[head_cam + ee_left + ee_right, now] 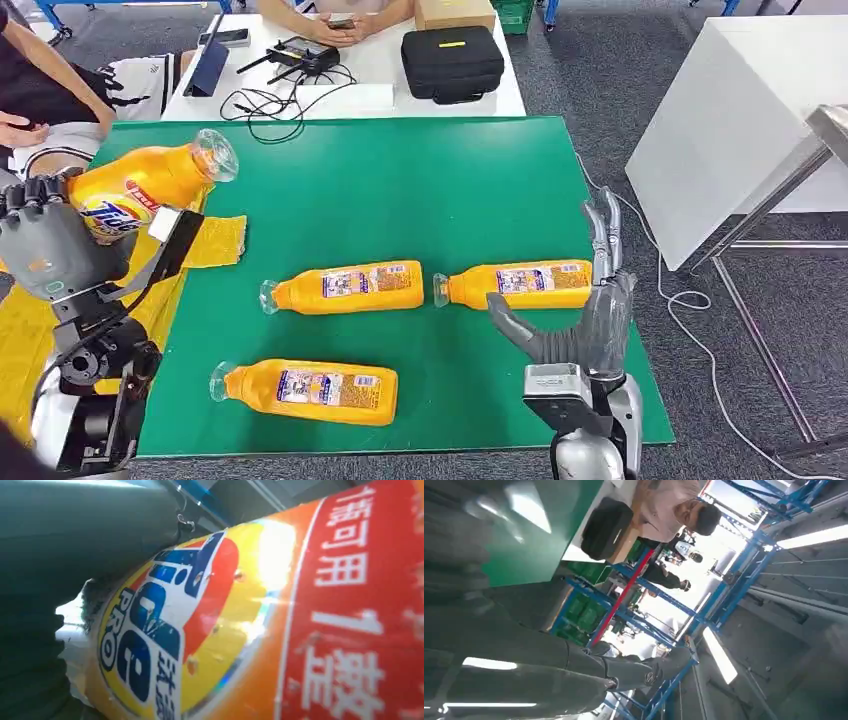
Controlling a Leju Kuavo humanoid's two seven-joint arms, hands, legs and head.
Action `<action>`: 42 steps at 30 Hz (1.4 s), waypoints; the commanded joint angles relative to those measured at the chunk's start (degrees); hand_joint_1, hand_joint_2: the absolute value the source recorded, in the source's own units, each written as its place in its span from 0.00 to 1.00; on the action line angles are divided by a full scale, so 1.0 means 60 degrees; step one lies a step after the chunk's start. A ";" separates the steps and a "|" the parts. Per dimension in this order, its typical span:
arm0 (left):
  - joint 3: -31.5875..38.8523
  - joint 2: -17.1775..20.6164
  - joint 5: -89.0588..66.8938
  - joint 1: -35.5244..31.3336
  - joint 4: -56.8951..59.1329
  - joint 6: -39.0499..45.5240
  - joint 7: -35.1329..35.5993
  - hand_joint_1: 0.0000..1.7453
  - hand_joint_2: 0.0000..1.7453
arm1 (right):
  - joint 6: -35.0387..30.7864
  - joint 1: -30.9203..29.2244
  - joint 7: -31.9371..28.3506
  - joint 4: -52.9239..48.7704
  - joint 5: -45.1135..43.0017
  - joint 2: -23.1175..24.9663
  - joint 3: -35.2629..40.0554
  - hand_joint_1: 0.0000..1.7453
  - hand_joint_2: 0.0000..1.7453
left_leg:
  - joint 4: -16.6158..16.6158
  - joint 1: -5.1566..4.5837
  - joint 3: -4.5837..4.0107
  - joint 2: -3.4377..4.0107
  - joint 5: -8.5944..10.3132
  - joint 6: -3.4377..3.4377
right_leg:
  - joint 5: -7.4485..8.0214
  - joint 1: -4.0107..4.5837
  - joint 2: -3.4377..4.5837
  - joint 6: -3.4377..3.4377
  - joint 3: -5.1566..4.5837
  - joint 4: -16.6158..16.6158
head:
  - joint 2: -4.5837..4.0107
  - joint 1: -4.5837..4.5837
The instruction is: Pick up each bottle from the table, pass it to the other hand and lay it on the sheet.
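Over the sheet (pixel 215 240): left robot hand (pixel 45 245) is gripping a bottle (pixel 140 185).
Left wrist: label (pixel 165 630) close.
Right robot hand (pixel 590 310): spread, holding nothing.

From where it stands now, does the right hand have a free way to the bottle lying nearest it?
Probably yes: the right hand is open and holds nothing, right beside the nearest bottle lying on the green table, with nothing between them.

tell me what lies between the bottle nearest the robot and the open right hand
Nothing: in the head view, bare green table separates the near bottle from the right hand.
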 commanded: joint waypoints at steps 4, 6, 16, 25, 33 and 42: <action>0.1460 0.2147 -0.0017 -0.3460 0.6761 -0.1225 -0.0045 1.00 1.00 | 0.0025 0.0300 -0.0222 0.0177 -0.0134 -0.0160 -0.0673 0.00 1.00 | -0.0015 0.0005 0.0029 0.0005 -0.0002 -0.0006 | -0.0004 0.0007 -0.0009 -0.0004 0.0035 -0.0006 | 0.0000 0.0004; 0.1291 0.2448 -0.0017 -0.4181 0.7856 -0.2355 0.0068 1.00 1.00 | -0.0026 0.0309 -0.0237 0.0273 0.0109 -0.0102 -0.0553 0.00 1.00 | -0.0007 0.0007 0.0017 -0.0014 0.0003 -0.0006 | -0.0004 0.0008 -0.0025 -0.0006 0.0023 -0.0003 | 0.0000 0.0004; 0.1661 0.2428 -0.0017 -0.3858 0.8012 -0.3670 -0.0154 1.00 1.00 | 0.0321 0.0106 -0.0096 0.0292 0.0395 0.0105 -0.0556 0.00 1.00 | -0.0022 0.0011 0.0058 0.0010 -0.0005 -0.0011 | -0.0016 0.0009 -0.0011 0.0005 0.0061 -0.0014 | 0.0000 0.0004; 0.1693 0.2239 -0.0002 -0.3815 0.8629 -0.4696 0.0068 1.00 1.00 | 0.0508 -0.0004 -0.0160 0.0266 0.0465 0.0151 -0.0571 0.00 1.00 | -0.0016 0.0010 0.0026 -0.0005 0.0007 -0.0016 | -0.0006 0.0008 -0.0022 0.0001 0.0042 -0.0014 | 0.0000 0.0007; 0.1734 0.2230 -0.0007 -0.3834 0.8677 -0.4891 0.0014 1.00 1.00 | 0.0508 -0.0017 -0.0147 0.0319 0.0471 0.0148 -0.0593 0.00 1.00 | -0.0011 0.0008 0.0011 -0.0006 0.0009 -0.0015 | -0.0005 0.0005 -0.0020 0.0001 0.0024 -0.0008 | 0.0000 0.0004; 0.2162 0.1416 0.0467 -0.3537 0.8868 -0.5359 -0.1483 1.00 1.00 | 0.0451 -0.0241 -0.0143 0.0722 0.0471 0.0182 -0.0574 0.00 1.00 | -0.0025 0.0003 0.0035 -0.0029 0.0012 -0.0010 | -0.0009 0.0001 -0.0047 0.0006 0.0054 -0.0023 | 0.0000 0.0004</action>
